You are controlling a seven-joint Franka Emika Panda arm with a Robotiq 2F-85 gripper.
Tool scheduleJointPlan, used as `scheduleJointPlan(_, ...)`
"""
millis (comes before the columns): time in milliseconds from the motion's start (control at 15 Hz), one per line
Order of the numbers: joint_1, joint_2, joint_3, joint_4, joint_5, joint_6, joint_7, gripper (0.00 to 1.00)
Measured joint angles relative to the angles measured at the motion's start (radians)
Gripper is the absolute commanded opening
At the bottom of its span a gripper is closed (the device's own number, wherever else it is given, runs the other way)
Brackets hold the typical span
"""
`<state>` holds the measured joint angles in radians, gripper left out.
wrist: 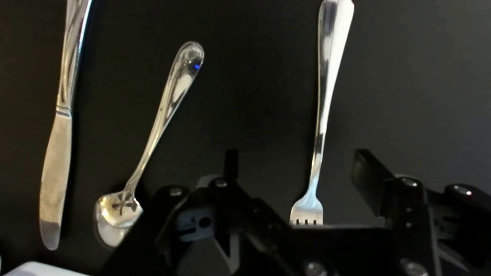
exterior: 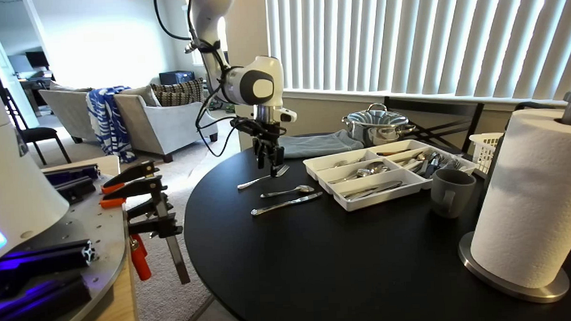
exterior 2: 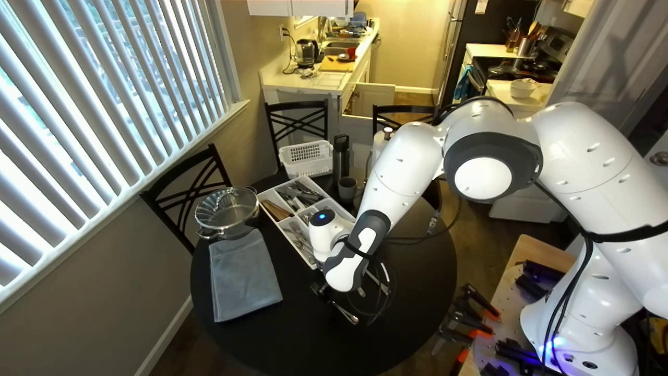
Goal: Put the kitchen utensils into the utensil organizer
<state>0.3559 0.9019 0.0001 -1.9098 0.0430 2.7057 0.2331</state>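
Closest to me, in an exterior view, stands a tall roll of paper towels (exterior: 524, 199) on the worktop (exterior: 346, 263). Beyond it the job looks partly done, by my reckoning. The utensil organizer (exterior: 386, 195) already carries pieces in several compartments: knife-like ones (exterior: 384, 186) in the long compartment nearest me, spoons (exterior: 377, 167) in the next. Three pieces are left out on the worktop near it: a fork (wrist: 330, 57), a spoon (wrist: 161, 119) and a knife (wrist: 59, 157), the spoon lying between the other two. None of them is held.

The gripper (wrist: 298, 168) hangs over the fork, jaws well apart, the fork's neck showing between them and touching neither. I'd guess the fork is the next to be picked up. It's slim, polished silver, its handle widening away from the tines, whose tips are hidden in the wrist view. The spoon has a bright, rounded handle end and a bowl full of reflections; the knife has a light-streaked handle and a plain, duller blade.
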Motion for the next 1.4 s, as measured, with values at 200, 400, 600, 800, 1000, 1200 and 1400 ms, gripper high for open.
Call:
scheduleJointPlan(200,0.001,0.02,0.012,0.026,-0.008,-0.024,0.0,1.0)
scheduleJointPlan(400,0.001,0.039,0.017,0.053,-0.013,-0.056,0.0,1.0)
scheduleJointPlan(600,0.001,0.062,0.017,0.078,-0.014,-0.082,0.0,0.67)
scheduleJointPlan(800,0.001,0.085,0.02,0.105,-0.022,-0.096,-0.003,0.47)
scheduleJointPlan(1000,0.001,0.106,0.026,0.133,-0.026,-0.106,-0.014,0.27)
scheduleJointPlan(1200,0.001,0.109,0.036,0.149,-0.031,-0.115,-0.021,0.08)
scheduleJointPlan(1400,0.001,0.11,0.041,0.156,-0.032,-0.115,-0.025,0.0)
